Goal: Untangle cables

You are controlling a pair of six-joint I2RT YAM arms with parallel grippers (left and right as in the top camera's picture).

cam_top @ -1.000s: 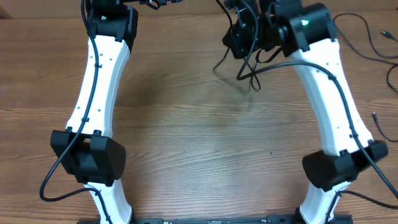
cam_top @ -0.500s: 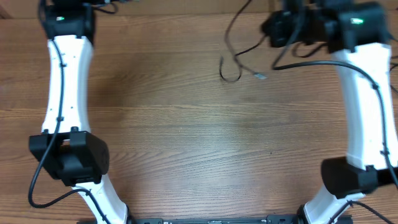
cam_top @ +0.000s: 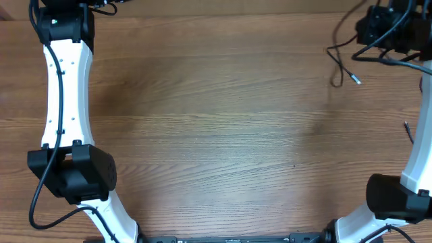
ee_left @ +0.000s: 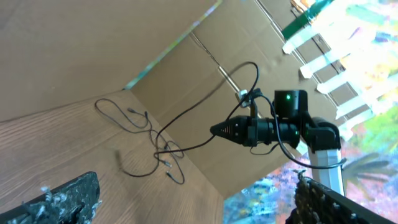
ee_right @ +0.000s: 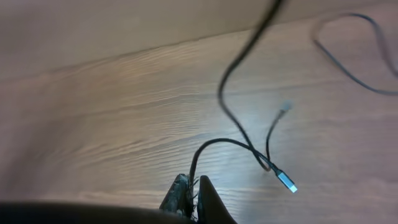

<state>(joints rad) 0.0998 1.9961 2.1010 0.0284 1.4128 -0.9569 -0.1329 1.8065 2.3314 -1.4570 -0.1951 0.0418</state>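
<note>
A thin black cable [ee_right: 233, 144] runs out from between the pinched fingers of my right gripper [ee_right: 194, 182], which is shut on it. Its silvery plug tip [ee_right: 287, 182] hangs well above the wood. In the overhead view the right gripper [cam_top: 364, 30] is at the far right rear, and the held cable [cam_top: 333, 64] dangles to its left. My left gripper [ee_left: 198, 182] is open wide with nothing between its fingers. It looks across at several loose cables [ee_left: 144, 134] looped on the table by the cardboard wall.
The right arm's thicker wires [cam_top: 398, 61] hang near the held cable. Another thin cable end [cam_top: 408, 128] lies at the table's right edge, and one more loop [ee_right: 348, 62] lies beyond the held cable. A cardboard wall [ee_left: 205, 81] stands behind the table.
Both arms have swung outward. The right gripper carried its cable from the rear centre to the far right. The left gripper has opened and moved left.
</note>
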